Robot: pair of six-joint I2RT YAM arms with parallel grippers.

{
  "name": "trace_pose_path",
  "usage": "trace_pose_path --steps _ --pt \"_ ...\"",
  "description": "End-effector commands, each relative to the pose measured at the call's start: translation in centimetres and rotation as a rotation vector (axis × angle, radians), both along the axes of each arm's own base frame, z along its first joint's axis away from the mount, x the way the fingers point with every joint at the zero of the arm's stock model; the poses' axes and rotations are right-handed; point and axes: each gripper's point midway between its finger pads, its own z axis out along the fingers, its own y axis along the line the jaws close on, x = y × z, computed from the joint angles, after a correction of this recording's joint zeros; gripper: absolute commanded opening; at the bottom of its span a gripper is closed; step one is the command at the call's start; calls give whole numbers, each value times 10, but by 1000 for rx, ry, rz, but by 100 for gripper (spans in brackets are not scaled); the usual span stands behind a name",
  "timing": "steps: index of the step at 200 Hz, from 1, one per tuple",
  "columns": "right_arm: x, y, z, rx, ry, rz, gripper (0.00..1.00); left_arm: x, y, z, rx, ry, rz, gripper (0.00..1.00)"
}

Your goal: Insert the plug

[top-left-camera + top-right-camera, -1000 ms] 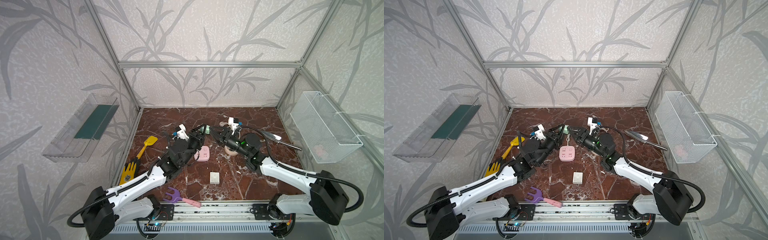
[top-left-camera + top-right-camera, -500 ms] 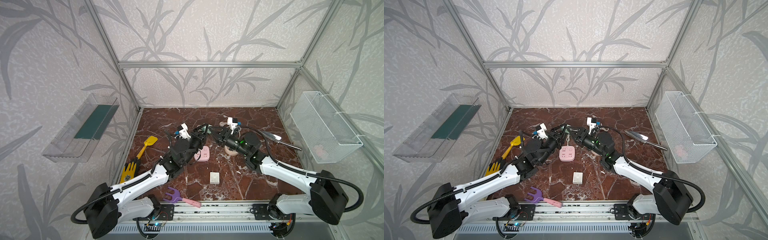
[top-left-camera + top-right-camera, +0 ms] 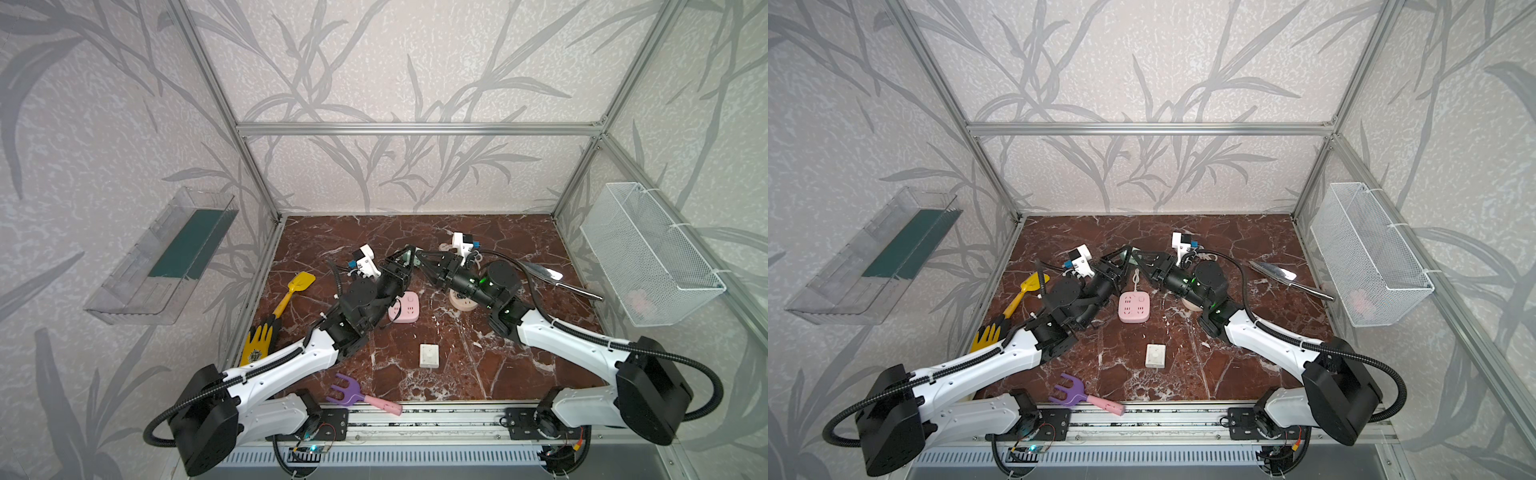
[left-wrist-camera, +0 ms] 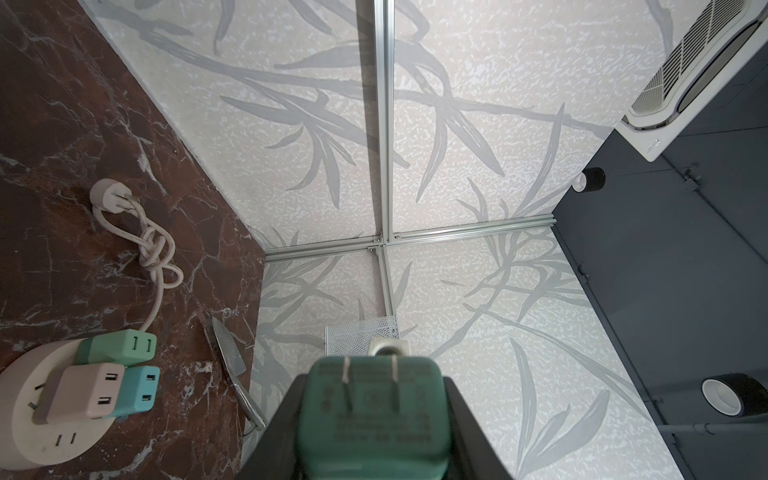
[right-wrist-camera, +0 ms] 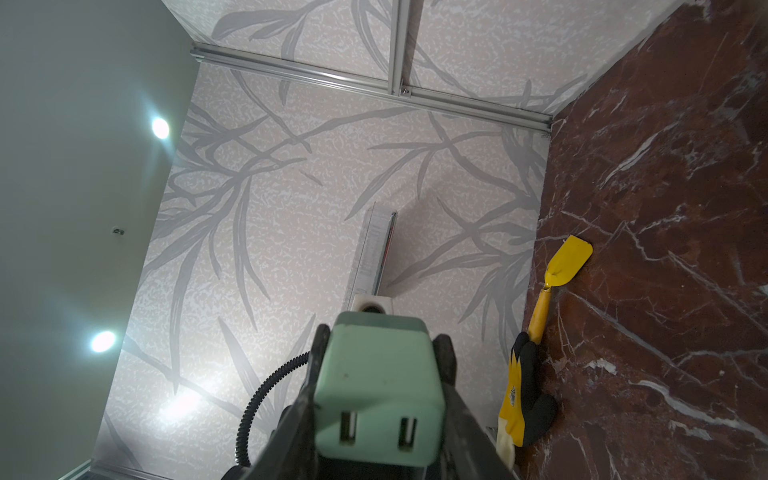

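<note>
The plug (image 4: 372, 411) is a green block with two metal prongs, held in the air between both arms in both top views (image 3: 409, 254) (image 3: 1128, 254). My left gripper (image 4: 372, 386) is shut on its sides, with the prongs facing that wrist camera. My right gripper (image 5: 382, 338) comes from the opposite side and its fingers press both flanks of the plug (image 5: 378, 374), whose two-slot end faces that camera. The pink power strip (image 3: 405, 307) (image 3: 1133, 306) lies on the table below and nearer than the two grippers (image 3: 405, 257) (image 3: 419, 254).
A round white socket hub (image 4: 25, 411) with three adapters stands under the right arm, its knotted cord (image 4: 153, 245) behind it. On the table lie a yellow shovel (image 3: 297, 286), glove (image 3: 257, 345), purple rake (image 3: 349, 388), white switch (image 3: 429, 356) and metal trowel (image 3: 544, 274). A wire basket (image 3: 648, 257) hangs right.
The right gripper's jaws have closed in onto the plug that the left gripper holds. Both arms have stayed almost in place, tip to tip.
</note>
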Motion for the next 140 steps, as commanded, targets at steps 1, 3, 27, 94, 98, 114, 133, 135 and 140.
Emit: trace_pose_path --steps 1,3,27,94,98,114,133,135,140 --pt "5 4 10 39 3 13 43 -17 -18 12 5 -74 -106 0" --pt "5 4 10 40 4 13 43 -17 -18 11 3 -75 -108 0" --pt "5 5 12 57 8 21 38 -17 -22 6 -22 -80 -126 0" --pt "9 12 -3 59 54 42 0 -20 -17 -1 52 -86 -107 0" --pt "9 12 -3 58 56 41 0 -20 -15 -1 54 -89 -102 0" --pt "10 13 -7 46 62 43 0 -20 -7 -4 59 -86 -70 0" --pt "10 13 -9 31 61 43 0 -20 -1 -7 85 -80 -53 0" --pt "10 13 -9 29 62 42 0 -20 -1 -7 88 -79 -54 1" --pt "10 13 -10 25 63 41 0 -21 -1 -7 95 -82 -56 4"
